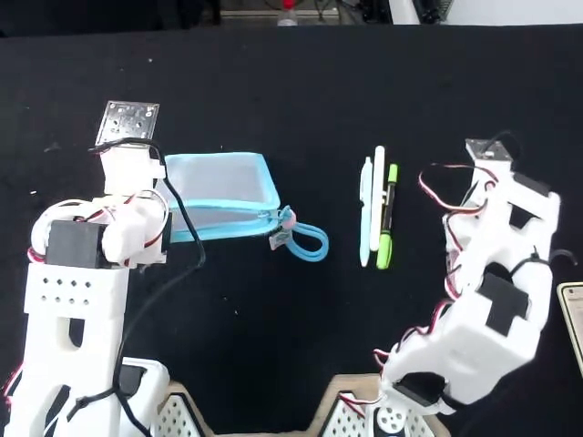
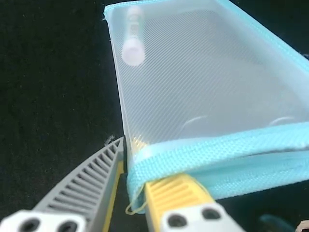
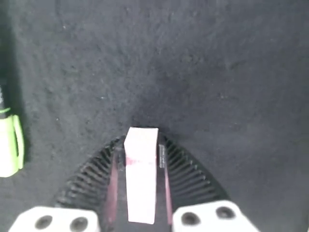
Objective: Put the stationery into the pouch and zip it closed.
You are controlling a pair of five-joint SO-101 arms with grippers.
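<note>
A translucent light-blue pouch (image 1: 219, 196) lies flat left of centre, its zip edge (image 2: 217, 154) facing the front and a blue loop (image 1: 310, 242) at the zip's right end. A white tube-like item (image 2: 133, 36) shows through the mesh. My left gripper (image 2: 129, 147) is shut on the pouch's left corner, the yellow finger (image 2: 174, 193) under the zip band. A light-blue pen (image 1: 366, 209), a white pen (image 1: 377, 196) and a green highlighter (image 1: 387, 218) lie side by side right of the pouch. My right gripper (image 3: 141, 140) is shut on a white eraser (image 3: 141, 174), just right of the highlighter (image 3: 9, 145).
Black cloth covers the table (image 1: 273, 346). A flat card-like object (image 1: 572, 319) lies at the right edge. The left arm (image 1: 91, 246) and the right arm (image 1: 501, 255) stand at the front corners. A bottle (image 1: 288, 11) stands beyond the far edge.
</note>
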